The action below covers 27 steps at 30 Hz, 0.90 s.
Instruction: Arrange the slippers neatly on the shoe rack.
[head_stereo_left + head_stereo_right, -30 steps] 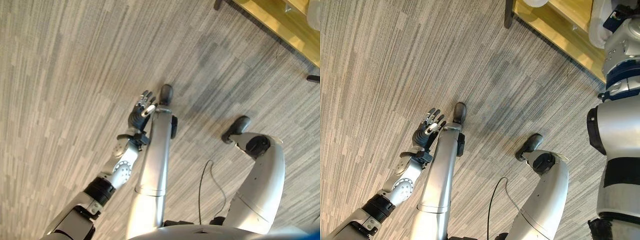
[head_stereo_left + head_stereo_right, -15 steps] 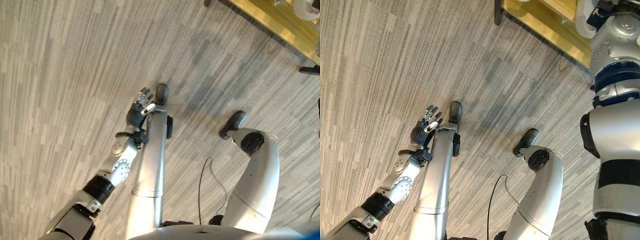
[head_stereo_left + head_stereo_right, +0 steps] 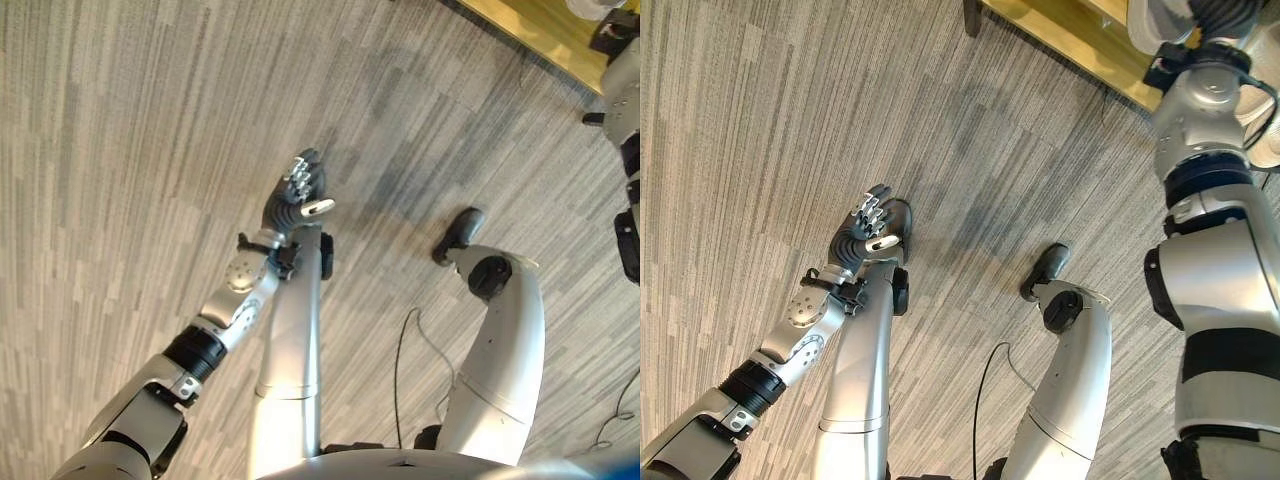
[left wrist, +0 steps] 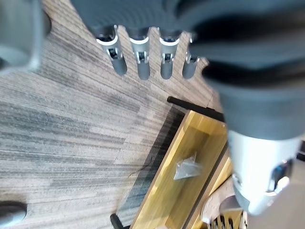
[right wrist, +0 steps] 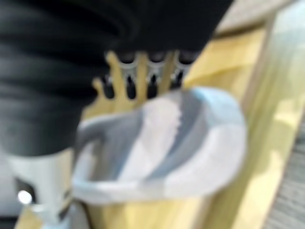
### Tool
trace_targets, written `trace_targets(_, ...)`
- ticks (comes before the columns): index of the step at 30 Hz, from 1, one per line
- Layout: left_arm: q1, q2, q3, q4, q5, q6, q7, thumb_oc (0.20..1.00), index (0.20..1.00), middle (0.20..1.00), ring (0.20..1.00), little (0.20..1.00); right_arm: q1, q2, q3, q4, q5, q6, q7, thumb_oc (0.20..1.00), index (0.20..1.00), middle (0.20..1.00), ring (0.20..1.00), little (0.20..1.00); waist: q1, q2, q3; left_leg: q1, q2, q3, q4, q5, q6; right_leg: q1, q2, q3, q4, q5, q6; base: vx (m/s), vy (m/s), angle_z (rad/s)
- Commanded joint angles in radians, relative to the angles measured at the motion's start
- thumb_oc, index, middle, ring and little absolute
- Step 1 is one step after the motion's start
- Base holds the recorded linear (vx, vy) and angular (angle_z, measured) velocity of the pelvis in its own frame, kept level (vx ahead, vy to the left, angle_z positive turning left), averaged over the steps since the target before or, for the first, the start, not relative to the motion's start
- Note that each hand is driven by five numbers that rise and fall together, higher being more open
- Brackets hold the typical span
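Slipper (image 5: 162,143), grey and white with a broad striped strap, is close to the open right hand (image 5: 143,71) in the right wrist view: the dark-tipped fingers (image 5: 127,85) are spread near its upper edge and the thumb is beside it, so the hand is not gripping it. Behind the slipper lies a yellow wooden shelf of the shoe rack (image 5: 224,62); whether the slipper touches the wood or hangs just above it cannot be told.

From the head, the right arm reaches up toward the far right corner, where a pale part of the slipper (image 3: 1160,20) shows at its end over the rack's yellow board (image 3: 1070,35). A dark leg of the rack (image 3: 971,16) stands on the grey striped carpet (image 3: 760,150).

The left hand (image 3: 298,197) hangs over bare carpet, well apart from the rack, palm turned up, fingers straight and slightly spread, holding nothing. Its own wrist view shows the fingers (image 4: 141,62) extended in a row with small gaps between them. Past them that view shows the rack from the side: 1 long yellow shelf (image 4: 176,191) with dark framing, a small crumpled clear wrapper (image 4: 185,167) lying on it, and carpet alongside.
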Motion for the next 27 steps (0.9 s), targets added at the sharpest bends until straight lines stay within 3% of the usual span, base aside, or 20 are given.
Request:
trace_targets(1,0.055,-0.02,-0.026,-0.037,0.047,-0.013,0.01,1.0,1.0,1.0,1.0,1.0,0.003,0.037,0.026,0.021,-0.032,-0.033,-0.01,1.0,1.0,1.0,1.0,1.0,0.01,-0.007,-0.036,0.058,0.061,-0.119,-0.126,0.047,-0.101,-0.016,0.053,0.139,-0.083,0.046,0.094,-0.04,0.02,0.0)
trace_targets(10,0.03,-0.015,-0.05,-0.018,0.086,-0.002,0.018,1.0,1.0,1.0,1.0,1.0,-0.039,0.156,0.054,0.042,-0.048,-0.02,-0.016,1.0,1.0,1.0,1.0,1.0,0.01,-0.009,-0.047,0.058,0.064,-0.114,-0.133,0.052,-0.099,-0.016,0.058,0.138,-0.092,0.049,0.094,0.0,0.019,-0.02)
trace_targets(27,0.03,0.001,-0.073,-0.024,0.122,-0.004,0.025,1.0,1.0,1.0,1.0,1.0,-0.108,0.224,0.111,0.077,-0.082,-0.004,-0.022,1.0,1.0,1.0,1.0,1.0,0.027,-0.004,-0.065,0.058,0.061,-0.119,-0.122,0.043,-0.099,-0.016,0.05,0.141,-0.07,0.018,0.09,0.01,-0.001,0.01)
